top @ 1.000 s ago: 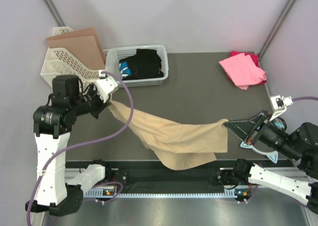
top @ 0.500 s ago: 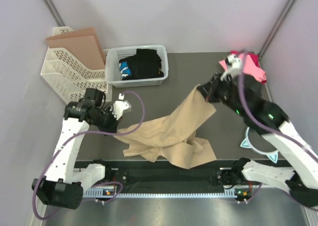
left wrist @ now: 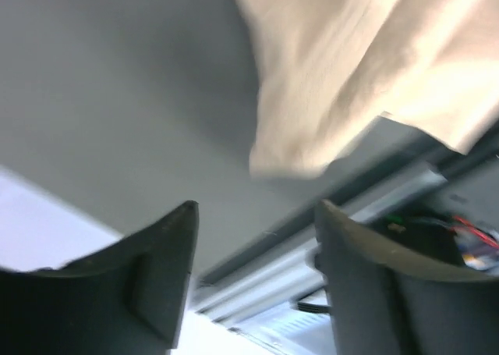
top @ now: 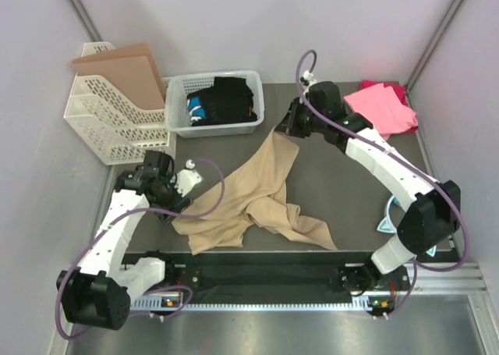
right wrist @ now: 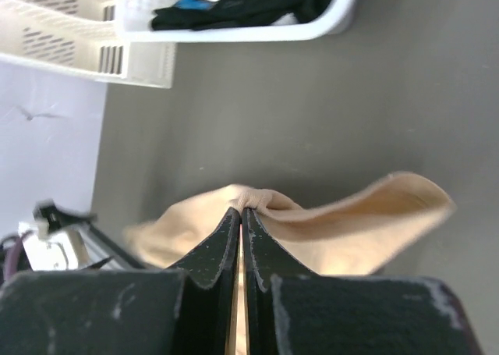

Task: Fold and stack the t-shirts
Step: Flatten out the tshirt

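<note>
The tan t-shirt (top: 261, 195) lies crumpled across the middle of the dark table (top: 351, 183), one end lifted toward the back. My right gripper (top: 285, 129) is shut on that raised end; in the right wrist view the jaws (right wrist: 242, 211) pinch a fold of tan cloth (right wrist: 351, 222). My left gripper (top: 175, 203) hovers by the shirt's left edge, open. Its fingers (left wrist: 168, 269) hold nothing, and the tan cloth (left wrist: 351, 66) lies beyond them. A bright pink t-shirt (top: 382, 109) rests folded at the back right on a darker magenta one (top: 398, 90).
A white basket (top: 178, 105) of dark clothes stands at the back centre. Left of it is a white lattice rack (top: 109, 117) holding a brown cardboard sheet (top: 125, 66). A small teal-and-white object (top: 390, 218) sits by the table's right edge.
My left gripper has opened and let go of the tan shirt, which has dropped onto the table. The right gripper has carried its end leftward to beside the basket.
</note>
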Action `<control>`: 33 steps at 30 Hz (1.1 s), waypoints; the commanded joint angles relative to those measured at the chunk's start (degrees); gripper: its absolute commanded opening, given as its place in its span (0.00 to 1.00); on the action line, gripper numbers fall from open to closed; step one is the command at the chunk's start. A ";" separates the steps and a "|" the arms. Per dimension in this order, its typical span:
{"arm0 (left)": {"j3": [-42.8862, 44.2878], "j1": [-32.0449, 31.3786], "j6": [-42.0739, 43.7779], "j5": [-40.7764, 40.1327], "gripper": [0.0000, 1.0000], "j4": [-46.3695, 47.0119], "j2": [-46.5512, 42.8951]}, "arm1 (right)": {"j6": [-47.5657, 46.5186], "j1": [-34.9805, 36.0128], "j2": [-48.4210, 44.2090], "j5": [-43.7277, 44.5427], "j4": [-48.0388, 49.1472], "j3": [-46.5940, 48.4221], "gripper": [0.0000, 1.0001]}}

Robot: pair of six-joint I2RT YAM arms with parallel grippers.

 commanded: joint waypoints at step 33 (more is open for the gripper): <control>10.01 -33.08 -17.44 4.00 0.66 25.74 30.18 | -0.95 -1.02 1.54 -2.51 8.38 -1.44 0.00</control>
